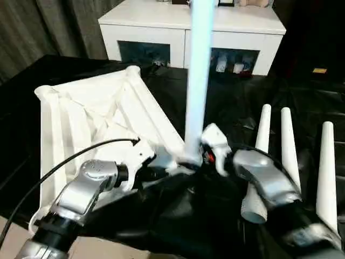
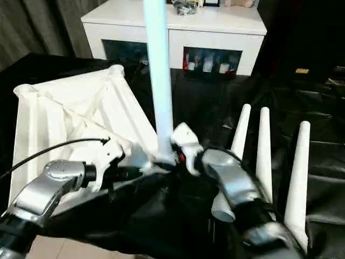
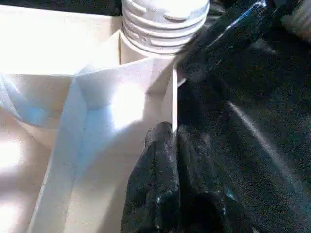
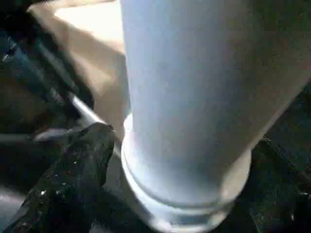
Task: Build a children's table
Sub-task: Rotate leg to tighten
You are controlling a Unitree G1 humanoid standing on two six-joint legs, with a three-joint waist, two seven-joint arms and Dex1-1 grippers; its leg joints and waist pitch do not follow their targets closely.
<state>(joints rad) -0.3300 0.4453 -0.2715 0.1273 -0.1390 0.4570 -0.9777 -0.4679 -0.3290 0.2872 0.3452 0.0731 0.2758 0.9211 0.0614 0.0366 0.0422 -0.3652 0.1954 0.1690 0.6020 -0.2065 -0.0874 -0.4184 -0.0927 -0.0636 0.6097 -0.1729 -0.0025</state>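
The children's table top (image 1: 91, 113) lies upside down on black cloth, ribbed underside up. One white leg (image 1: 198, 81) stands upright in its near corner socket, and the leg's threaded end (image 3: 163, 24) shows at that corner. My left gripper (image 1: 156, 162) is shut on the top's thin rim (image 3: 171, 97) just beside the socket. My right gripper (image 1: 207, 154) sits at the leg's base (image 4: 194, 97), open, with one black finger (image 4: 73, 184) standing slightly off the collar.
Three loose white legs (image 2: 261, 145) lie side by side on the black cloth to the right of my right arm. A white cabinet (image 1: 161, 21) with dark glass doors stands behind the work. The cloth's front edge hangs over a pale floor.
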